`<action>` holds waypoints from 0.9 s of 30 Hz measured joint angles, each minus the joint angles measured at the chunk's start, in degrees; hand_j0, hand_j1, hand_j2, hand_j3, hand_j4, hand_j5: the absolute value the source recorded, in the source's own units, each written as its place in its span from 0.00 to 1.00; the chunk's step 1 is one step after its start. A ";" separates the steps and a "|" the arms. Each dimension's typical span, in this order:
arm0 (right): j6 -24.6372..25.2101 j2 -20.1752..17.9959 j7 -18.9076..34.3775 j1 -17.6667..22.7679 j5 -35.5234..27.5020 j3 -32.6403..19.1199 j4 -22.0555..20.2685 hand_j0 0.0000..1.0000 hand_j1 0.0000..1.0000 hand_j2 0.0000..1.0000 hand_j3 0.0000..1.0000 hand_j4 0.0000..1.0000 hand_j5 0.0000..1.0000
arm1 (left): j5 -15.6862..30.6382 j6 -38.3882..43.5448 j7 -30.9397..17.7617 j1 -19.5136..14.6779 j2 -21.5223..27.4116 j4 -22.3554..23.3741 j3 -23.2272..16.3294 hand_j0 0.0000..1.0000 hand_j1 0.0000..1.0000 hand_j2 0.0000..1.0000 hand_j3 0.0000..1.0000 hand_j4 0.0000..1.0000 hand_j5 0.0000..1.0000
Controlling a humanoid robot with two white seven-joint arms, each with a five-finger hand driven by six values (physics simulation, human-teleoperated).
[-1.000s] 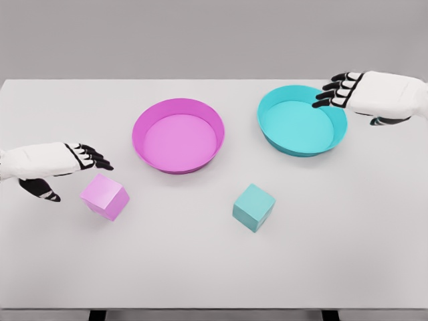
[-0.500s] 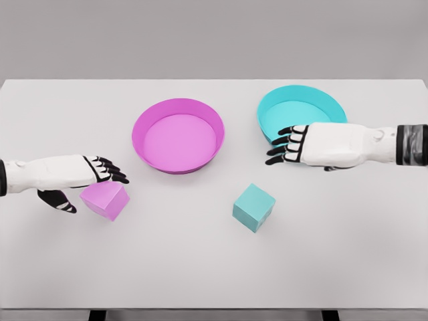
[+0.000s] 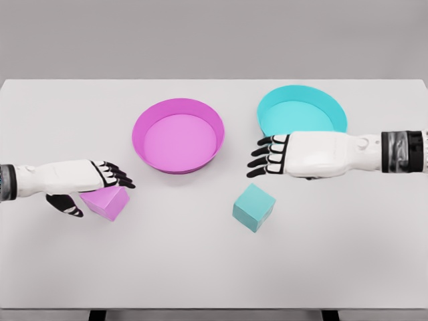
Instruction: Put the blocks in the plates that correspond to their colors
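On the white table (image 3: pixel 200 267), the left hand (image 3: pixel 90 182) sat over the top of the pink block (image 3: pixel 107 202), fingers stretched flat above it and thumb hanging down at the block's left side. Not closed around it; grasping nothing that I could see. Versus half a second earlier, that hand had slid a bit further right and lower, covering more of the block. Block itself hadn't moved, and rested on the table left of and below the pink plate (image 3: pixel 178 136).

Right hand (image 3: pixel 284 155) had moved further left and slightly down since the prior frame, now in front of the teal plate (image 3: pixel 302 118), hiding part of its near rim. Fingers were extended and loosely spread, pointing left, holding nothing. Teal block (image 3: pixel 253 207) lay on the table below and left of that hand, apart from it, same spot as before.

Both plates held nothing and were unchanged, side by side, pink left, teal right.
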 measured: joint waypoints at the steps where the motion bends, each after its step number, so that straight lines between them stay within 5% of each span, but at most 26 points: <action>1: 0.00 0.14 0.00 0.09 0.00 0.03 -0.10 1.00 1.00 1.00 1.00 1.00 1.00 | -0.35 0.00 0.00 0.00 -0.30 0.02 0.00 1.00 1.00 1.00 1.00 1.00 1.00; 8: 0.00 3.76 0.05 1.49 0.00 0.52 -0.32 1.00 1.00 1.00 1.00 1.00 1.00 | -1.34 0.03 0.01 0.00 -1.61 1.15 0.02 1.00 1.00 1.00 1.00 1.00 1.00; 27: 0.00 6.40 0.78 3.34 0.58 1.98 0.18 1.00 1.00 1.00 1.00 1.00 1.00 | -1.25 0.01 0.09 -0.26 -2.15 2.63 0.49 1.00 1.00 1.00 1.00 1.00 1.00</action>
